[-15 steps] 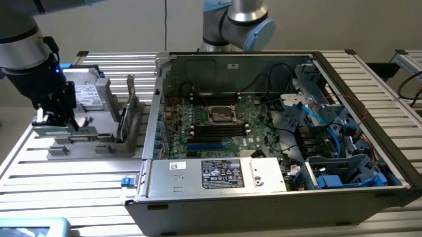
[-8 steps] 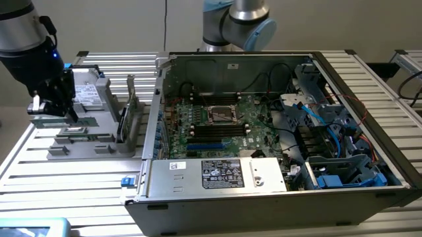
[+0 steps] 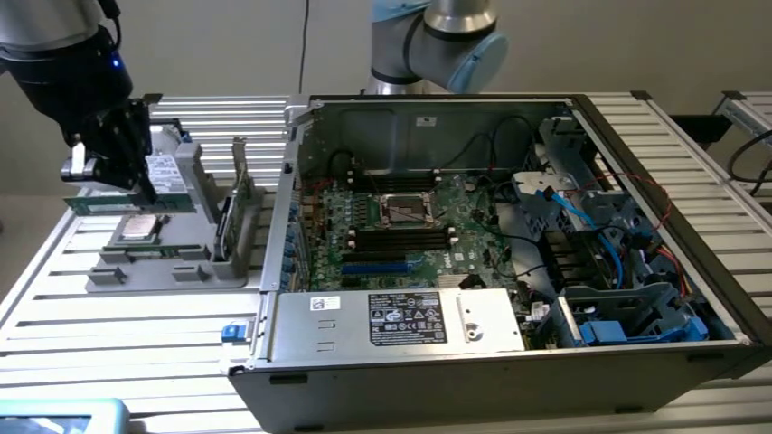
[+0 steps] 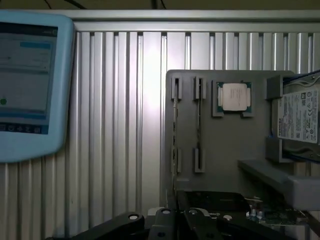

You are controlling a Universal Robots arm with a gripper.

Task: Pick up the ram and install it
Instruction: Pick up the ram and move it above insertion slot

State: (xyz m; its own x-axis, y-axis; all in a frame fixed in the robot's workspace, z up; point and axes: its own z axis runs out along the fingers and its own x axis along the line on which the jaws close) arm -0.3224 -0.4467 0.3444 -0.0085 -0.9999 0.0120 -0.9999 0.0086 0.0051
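**Ram gripped and lifted over the fixture tray, beside the open case**

Nearest, at the exterior view's lower left corner, a pale blue tablet (image 3: 54,418) lies on the slatted aluminium tabletop (image 3: 49,298). Toward the exterior view's right stands the open computer case (image 3: 362,384), with a white-labelled metal cover along its front edge. Inside lies the green motherboard (image 3: 471,203), with a silver processor socket (image 3: 408,210) and long black memory slots (image 3: 399,241) just in front of it.

On the exterior view's left, beside the case, a grey fixture tray (image 3: 169,271) rests on the tabletop. It carries a square silver processor chip (image 3: 137,228) and, further back, a hard drive (image 3: 169,174) lying flat.

Over the tray hangs the black end effector (image 3: 118,192), its fingers clamped on the ram (image 3: 127,204). The green stick lies level, above the processor chip and lifted off the tray. It is well apart from the memory slots.

Farthest back, behind the case, rises a grey and blue arm joint (image 3: 435,41).
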